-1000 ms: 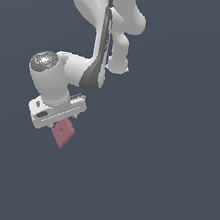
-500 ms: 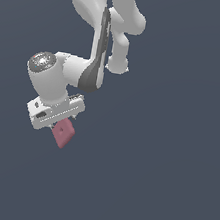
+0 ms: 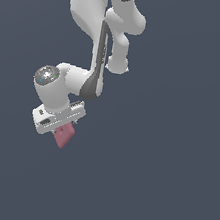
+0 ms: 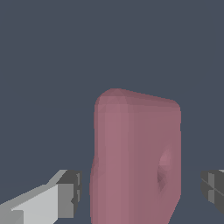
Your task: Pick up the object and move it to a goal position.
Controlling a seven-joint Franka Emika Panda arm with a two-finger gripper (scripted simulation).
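The dusty-red flat block [image 3: 65, 136] with a small hole in its face sits just beneath the white hand, at the exterior view's lower left. My gripper [image 3: 61, 127] is tilted and straddles it. In the wrist view the block [image 4: 131, 153] fills the space between the two dark fingertips [image 4: 72, 194], with a narrow gap on one side and a wider gap on the other. The jaws are open and touch neither side of the block. The block's lower part is cut off by the wrist view's edge.
A plain dark grey-blue surface [image 3: 159, 191] surrounds the arm on all sides. The white arm's links [image 3: 101, 39] rise above the hand. No other objects show.
The hand first shifted slightly, then came lower over the block. The block stays in about the same place.
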